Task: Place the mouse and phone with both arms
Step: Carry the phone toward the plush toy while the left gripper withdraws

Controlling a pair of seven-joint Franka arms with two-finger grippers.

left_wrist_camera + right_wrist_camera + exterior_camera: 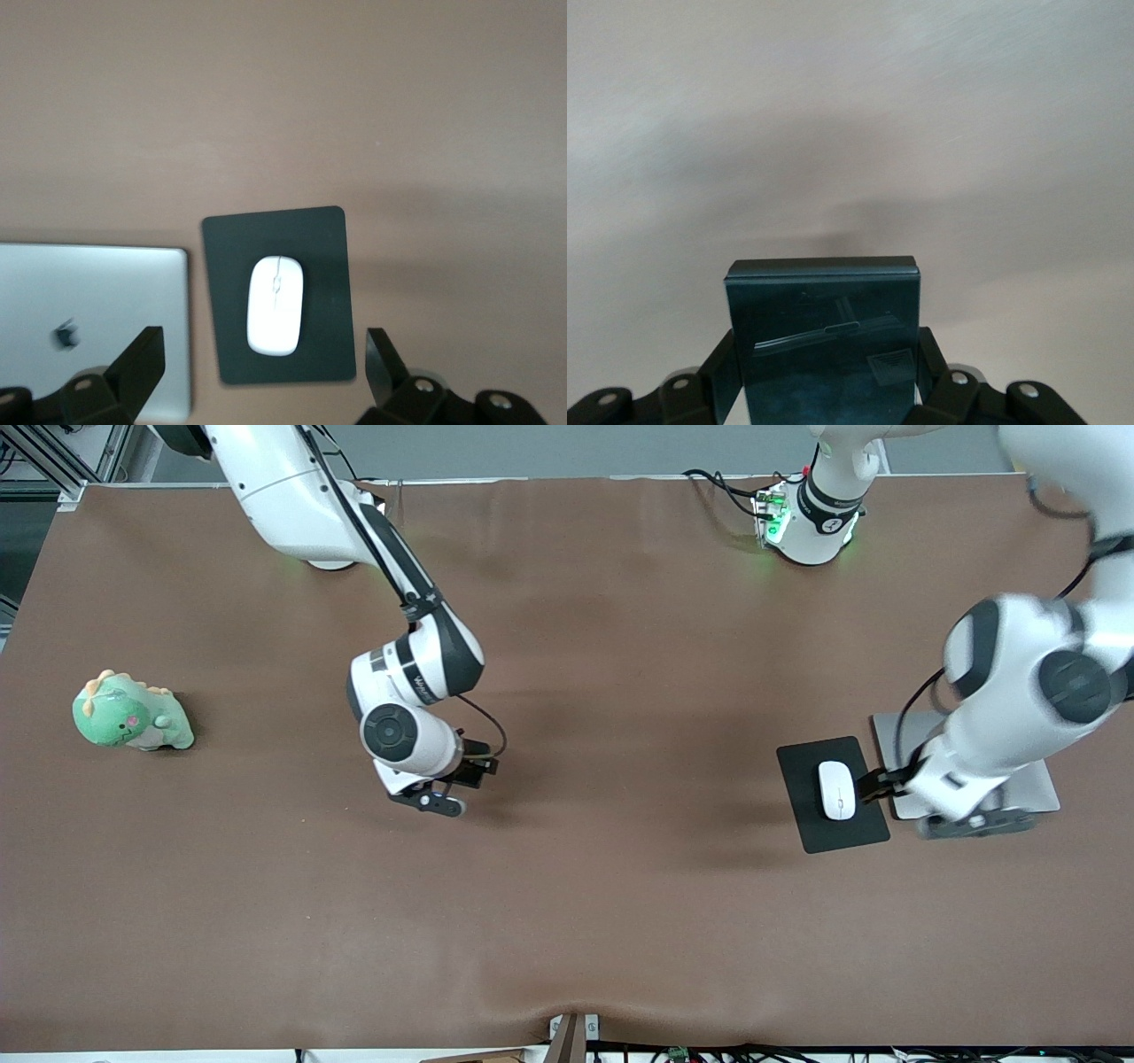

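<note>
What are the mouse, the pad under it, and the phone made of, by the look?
Mouse: likely hard plastic, white, smooth with a soft sheen. Pad: matte black, thin and flat, probably rubber or fabric; can't tell which. Phone, held in the right pincer: glossy dark face, glass-like, mirroring shapes above it.

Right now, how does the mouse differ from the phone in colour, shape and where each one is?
The mouse is white and oval; the phone is a black rectangle. The mouse lies free on the mouse pad, under the open left gripper; the phone is clamped in the right gripper, above bare table. Both look glossy.
</note>
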